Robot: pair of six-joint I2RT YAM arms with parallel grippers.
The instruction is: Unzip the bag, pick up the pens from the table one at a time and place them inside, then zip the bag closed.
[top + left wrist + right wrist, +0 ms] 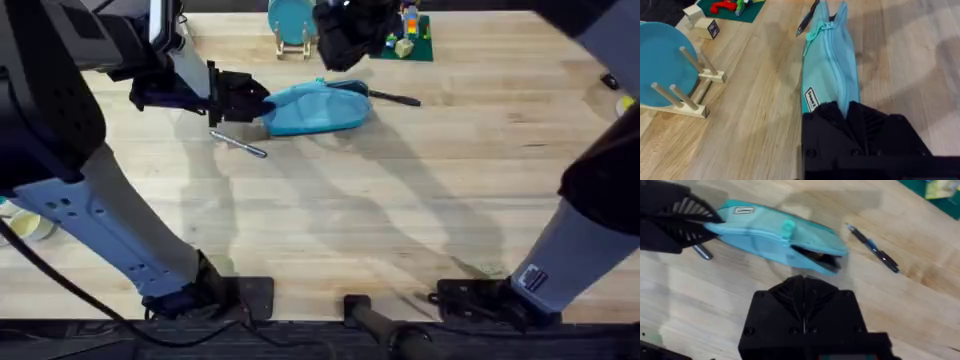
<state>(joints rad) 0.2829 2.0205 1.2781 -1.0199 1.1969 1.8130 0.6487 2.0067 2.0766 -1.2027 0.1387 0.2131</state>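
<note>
One bag (315, 110) lies on the counter (400, 200), partly unzipped at one end. Two pens flank it: the silver pen (238, 144) and the black pen (394, 97). The left tool (252, 100) is clenched on the bag's end; the right tool (802, 292), fingers together and grasping nothing, hovers beside the bag.

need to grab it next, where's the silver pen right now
In the overhead view the silver pen lies on the table left of centre, just in front of the bag's left end and below the left gripper.
</note>
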